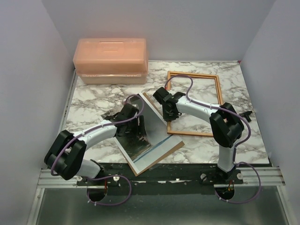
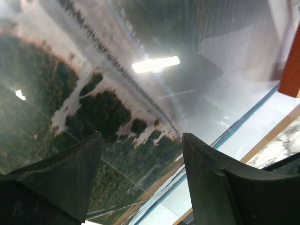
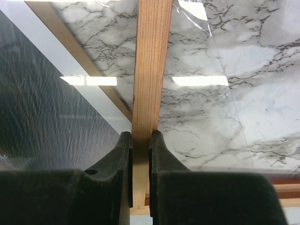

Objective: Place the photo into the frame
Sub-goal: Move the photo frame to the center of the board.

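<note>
I think the task is only at its beginning: the photo (image 1: 140,143) is not in the frame (image 1: 192,73) yet. The photo lies just left of the frame on a brown board (image 1: 177,144), its dark streaky side up, with a white and blue edge. The right gripper (image 3: 140,140) is closed tightly on the frame's wooden rail. The left gripper (image 2: 140,154) hangs close over the photo, jaws apart, holding nothing.
</note>
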`<act>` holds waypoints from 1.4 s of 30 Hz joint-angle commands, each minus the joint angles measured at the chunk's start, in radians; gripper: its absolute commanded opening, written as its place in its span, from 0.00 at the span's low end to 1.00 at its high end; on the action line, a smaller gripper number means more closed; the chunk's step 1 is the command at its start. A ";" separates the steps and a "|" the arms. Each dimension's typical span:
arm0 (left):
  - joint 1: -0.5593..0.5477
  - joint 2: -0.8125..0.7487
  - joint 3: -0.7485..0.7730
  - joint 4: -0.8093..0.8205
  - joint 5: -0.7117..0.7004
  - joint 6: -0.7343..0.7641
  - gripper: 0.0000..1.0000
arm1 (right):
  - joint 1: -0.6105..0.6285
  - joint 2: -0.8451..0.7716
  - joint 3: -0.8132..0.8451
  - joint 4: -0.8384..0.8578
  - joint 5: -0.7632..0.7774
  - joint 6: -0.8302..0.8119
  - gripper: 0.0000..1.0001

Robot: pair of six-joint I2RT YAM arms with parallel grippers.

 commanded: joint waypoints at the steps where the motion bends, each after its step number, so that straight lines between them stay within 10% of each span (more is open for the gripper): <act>1: -0.005 0.078 0.029 -0.024 -0.009 0.009 0.69 | -0.002 -0.032 0.025 -0.009 0.032 -0.021 0.00; 19: 0.066 0.064 0.016 -0.109 -0.025 0.074 0.60 | -0.103 -0.150 -0.171 0.044 0.018 -0.126 0.00; 34: 0.154 -0.151 0.054 -0.188 0.098 0.075 0.82 | -0.123 -0.130 -0.220 0.088 -0.031 -0.147 0.05; 42: 0.365 -0.196 -0.110 -0.015 0.373 0.017 0.82 | -0.127 -0.129 -0.232 0.112 -0.061 -0.126 0.56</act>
